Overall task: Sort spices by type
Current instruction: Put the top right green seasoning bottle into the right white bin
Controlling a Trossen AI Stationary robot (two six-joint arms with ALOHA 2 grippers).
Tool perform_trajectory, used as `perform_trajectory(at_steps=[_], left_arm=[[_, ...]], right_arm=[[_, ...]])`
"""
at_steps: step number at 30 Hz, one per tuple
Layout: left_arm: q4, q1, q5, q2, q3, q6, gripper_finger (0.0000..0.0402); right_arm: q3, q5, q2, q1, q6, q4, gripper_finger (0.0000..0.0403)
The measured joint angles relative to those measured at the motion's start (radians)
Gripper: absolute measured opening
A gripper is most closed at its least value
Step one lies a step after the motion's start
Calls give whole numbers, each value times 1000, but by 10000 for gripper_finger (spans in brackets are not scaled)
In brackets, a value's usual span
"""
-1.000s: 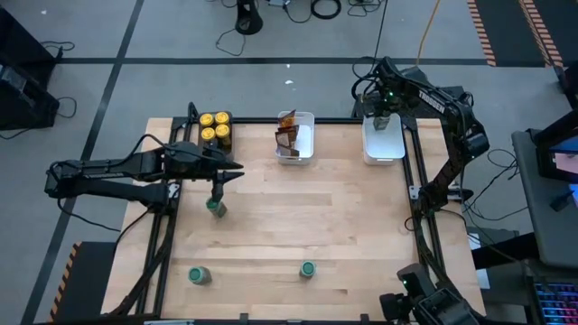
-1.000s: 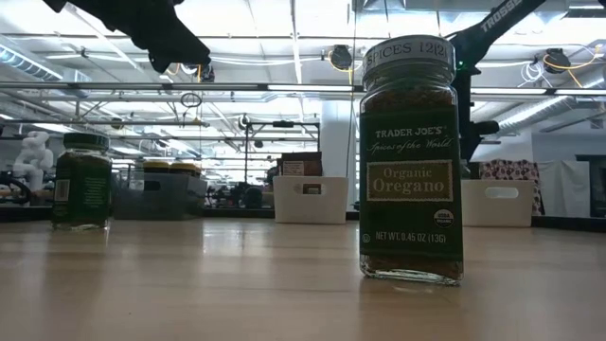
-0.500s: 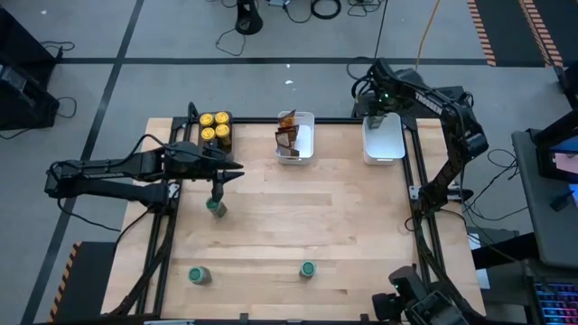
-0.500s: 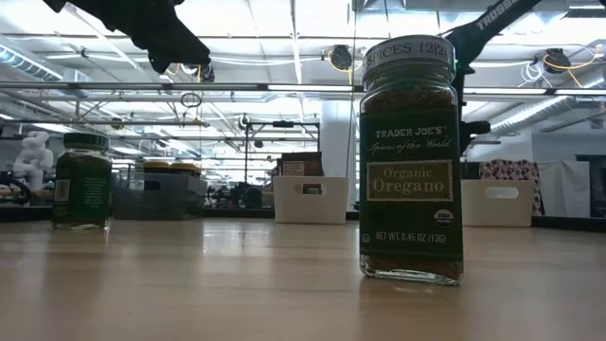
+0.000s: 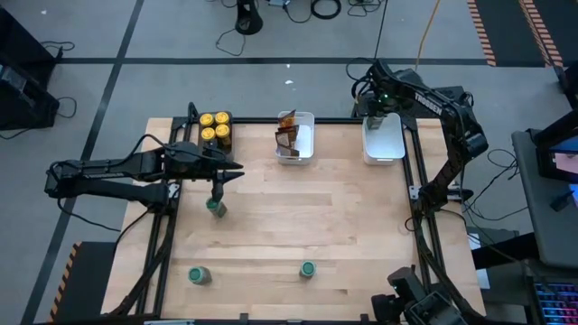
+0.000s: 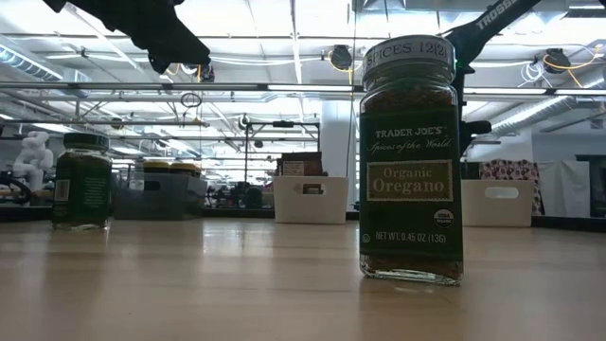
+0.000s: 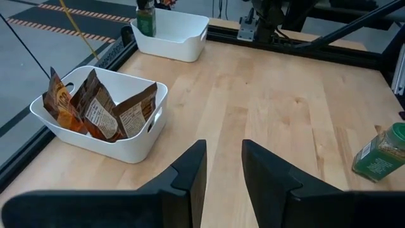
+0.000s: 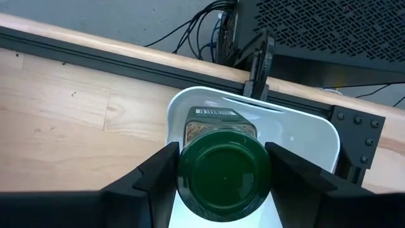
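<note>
Right pincer [image 8: 223,174] grasps a green-lidded jar [image 8: 223,178] over the far white tray [image 8: 304,136], ready to drop it there. Left pincer [image 7: 221,168] hangs released above a green-lidded desk jar [image 5: 217,208], probably next.

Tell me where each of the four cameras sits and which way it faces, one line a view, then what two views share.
High view: overhead, straight down; both arms, left gripper above a green-lidded jar.
Low view: table height, facing the room; oregano jar close, arm parts above.
Left wrist view: past its own fingers toward the packet tray.
Right wrist view: down on its held jar over a white tray.
Shared: the left wrist and high views both show the packet tray.
</note>
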Motion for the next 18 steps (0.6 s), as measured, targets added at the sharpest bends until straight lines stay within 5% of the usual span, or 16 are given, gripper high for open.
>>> perform_trajectory(at_steps=[18], left_arm=[[0, 0, 0, 0, 0, 10, 105]], right_arm=[[-89, -6, -1, 4, 9, 38, 197]])
